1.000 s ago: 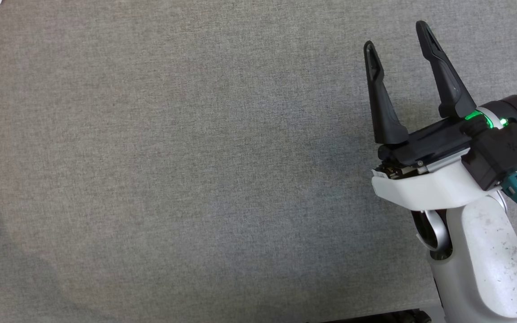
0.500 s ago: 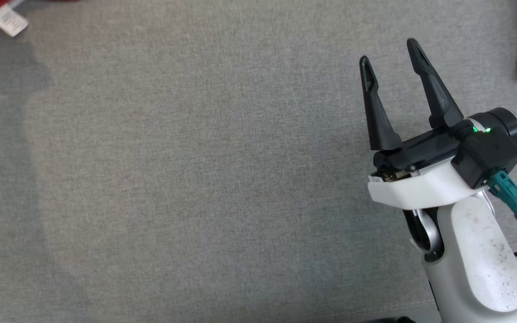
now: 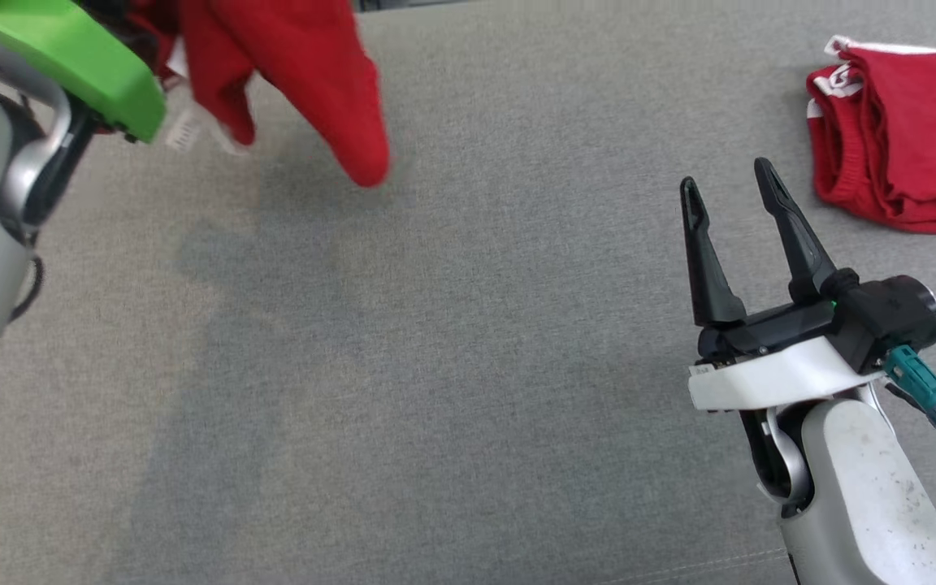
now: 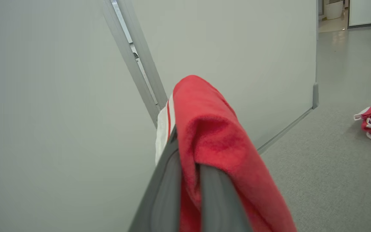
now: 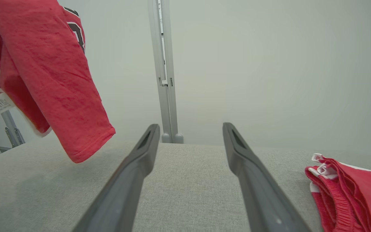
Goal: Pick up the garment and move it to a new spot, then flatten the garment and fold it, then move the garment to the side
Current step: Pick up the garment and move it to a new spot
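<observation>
Garment (image 3: 297,73): likely light, limp; hangs above table (image 3: 435,366); grip a free edge.
Left pincer (image 4: 185,151): clamped on garment.
Right pincer (image 3: 724,179): apart, empty.

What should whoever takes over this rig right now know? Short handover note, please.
Grippers: the left gripper is shut on the red garment, which hangs above the far left of the grey table. The right gripper is open and empty over the table's right side.
Also there: a second red garment lies folded at the far right, apart from both grippers.
Done: the pick-up.
Left: set the garment down at a new spot, flatten it, fold it, move it aside.
</observation>
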